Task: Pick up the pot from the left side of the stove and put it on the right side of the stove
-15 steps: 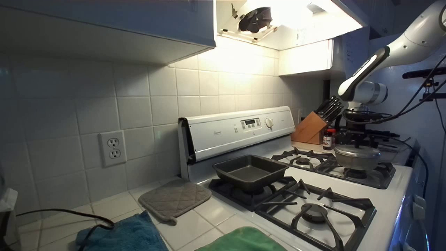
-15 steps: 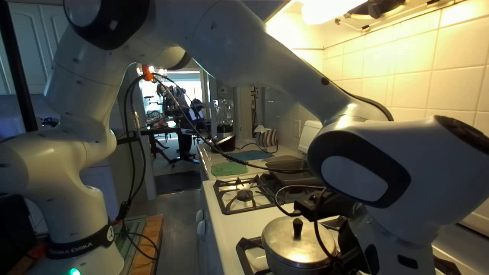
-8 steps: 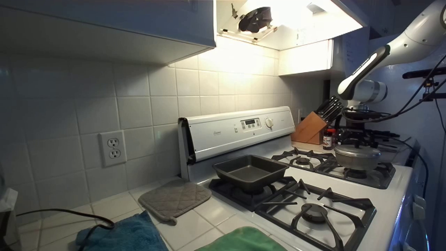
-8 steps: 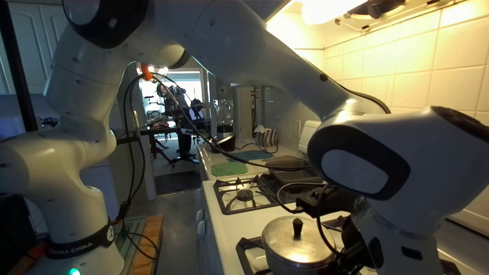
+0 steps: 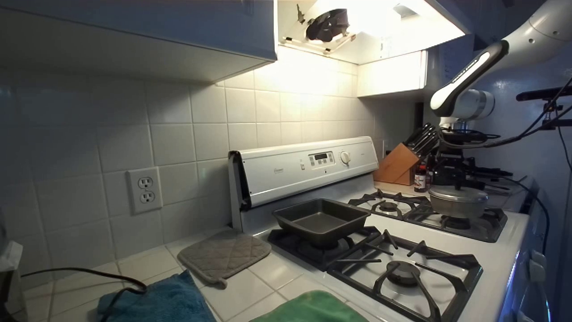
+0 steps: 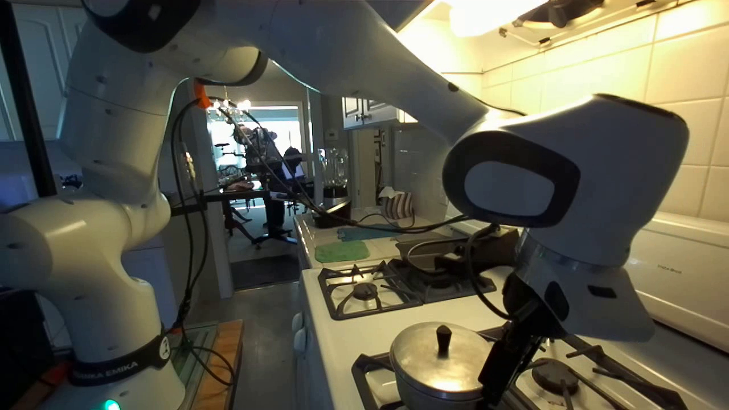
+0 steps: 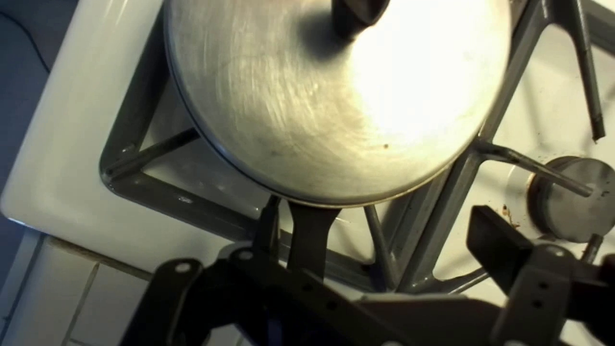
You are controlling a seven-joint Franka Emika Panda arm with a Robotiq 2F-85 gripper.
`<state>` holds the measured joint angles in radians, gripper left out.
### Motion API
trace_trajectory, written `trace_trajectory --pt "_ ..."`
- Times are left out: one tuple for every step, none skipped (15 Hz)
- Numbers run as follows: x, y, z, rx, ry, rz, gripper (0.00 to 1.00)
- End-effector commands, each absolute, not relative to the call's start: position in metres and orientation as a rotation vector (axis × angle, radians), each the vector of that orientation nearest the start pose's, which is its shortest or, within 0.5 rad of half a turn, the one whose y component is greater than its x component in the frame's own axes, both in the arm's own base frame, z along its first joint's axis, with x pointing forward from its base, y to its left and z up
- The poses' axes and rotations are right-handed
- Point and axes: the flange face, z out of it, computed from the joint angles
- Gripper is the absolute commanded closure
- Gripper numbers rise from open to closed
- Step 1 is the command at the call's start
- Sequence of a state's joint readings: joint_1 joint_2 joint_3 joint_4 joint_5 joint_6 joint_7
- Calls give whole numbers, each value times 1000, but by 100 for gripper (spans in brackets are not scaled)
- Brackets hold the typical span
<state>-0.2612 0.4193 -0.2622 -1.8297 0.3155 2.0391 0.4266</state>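
Note:
The lidded silver-grey pot rests upright on the front burner of the stove, at the end near the knife block. From the exterior, its lid with a dark knob lies just beside my gripper. The wrist view shows the lid from above, and a dark handle runs from its rim down beneath my left-hand finger. My gripper has its fingers spread wide with nothing clamped; the handle lies inside the gap, closer to the left-hand finger. The right-hand finger stands well apart from it.
A dark baking pan sits on the back burner at the near end, behind a front burner grate. The raised back panel borders the stove. A knife block and bottle stand beyond; a cable loops from the wrist.
The arm has lifted and its wrist has shifted up and slightly left in an exterior view, bringing a dark finger into sight beside the pot. The pot has stayed in place.

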Motion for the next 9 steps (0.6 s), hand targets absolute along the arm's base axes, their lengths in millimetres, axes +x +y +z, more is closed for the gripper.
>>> trace_trajectory --pt "534 -266 318 -2654 1443 231 0" --pt "531 -261 322 -2694 1412 223 0" --pt "528 -256 328 -2736 1377 211 0" --pt "523 -250 335 -2787 1338 194 0" --pt "520 -245 339 -2831 1300 180 0" --pt "515 -239 344 -2876 1260 165 0" --pt "511 -233 348 -2921 1217 141 0" --pt "507 -227 354 -2962 1173 98 0" --pt "502 -219 358 -2998 1105 61 0"
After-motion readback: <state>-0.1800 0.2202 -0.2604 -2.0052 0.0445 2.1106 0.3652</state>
